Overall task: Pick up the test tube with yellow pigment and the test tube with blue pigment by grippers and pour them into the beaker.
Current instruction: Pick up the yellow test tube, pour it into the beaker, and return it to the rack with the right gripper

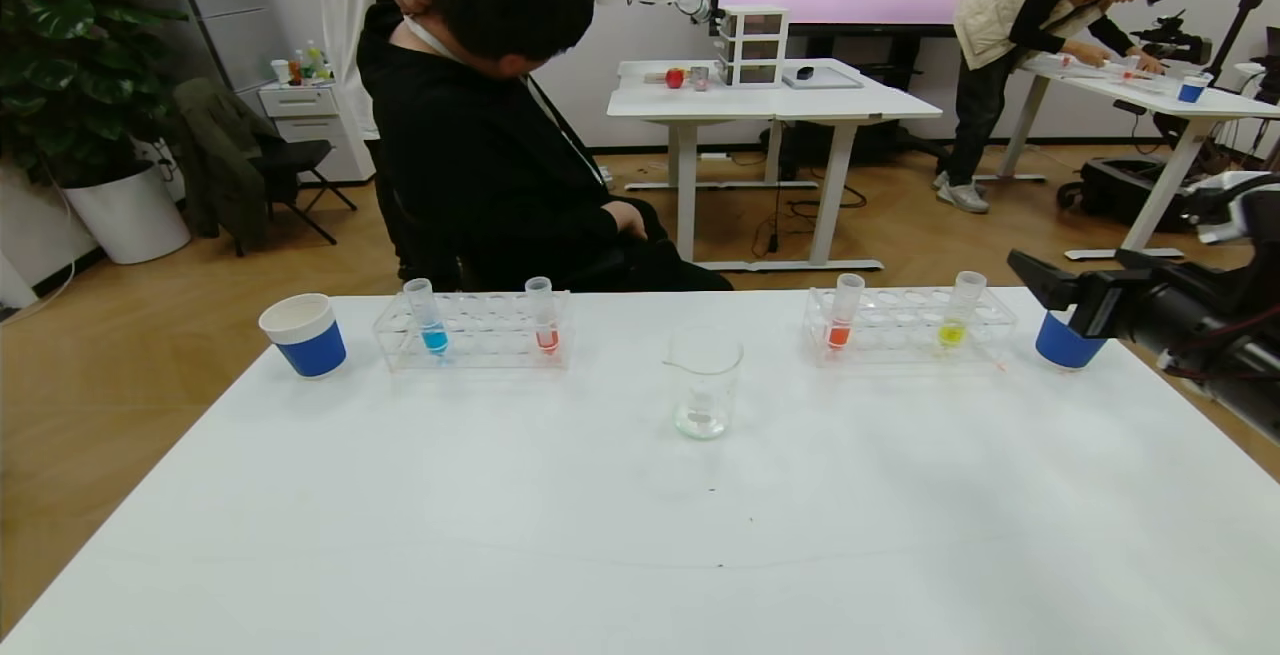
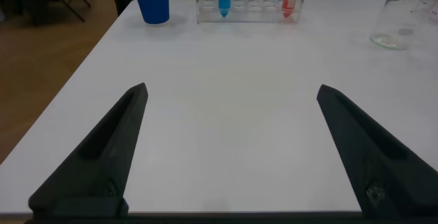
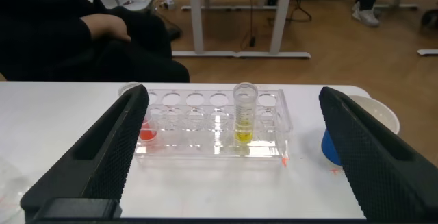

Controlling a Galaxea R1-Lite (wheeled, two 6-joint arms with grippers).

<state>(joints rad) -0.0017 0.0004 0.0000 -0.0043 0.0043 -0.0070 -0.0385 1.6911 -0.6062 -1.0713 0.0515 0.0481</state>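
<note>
The right arm (image 1: 1180, 320) is chunky dark grey/black with a boxy block and black and reddish cables. Both the left gripper (image 2: 229, 148) and the right gripper (image 3: 233, 155) have matte black wedge-shaped fingers, the right ones dimpled.

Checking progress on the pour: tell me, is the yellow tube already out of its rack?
No, the test tube with yellow pigment stands upright in its rack, beyond the open fingers of the right gripper.

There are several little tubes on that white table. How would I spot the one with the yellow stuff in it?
Start at the clear glass beaker in the middle of the white table, then look to the clear plastic rack on the robot's right. Two small clear tubes stand in it: the yellow-liquid tube is nearer the blue paper cup, while its neighbour holds orange-red liquid.
</note>
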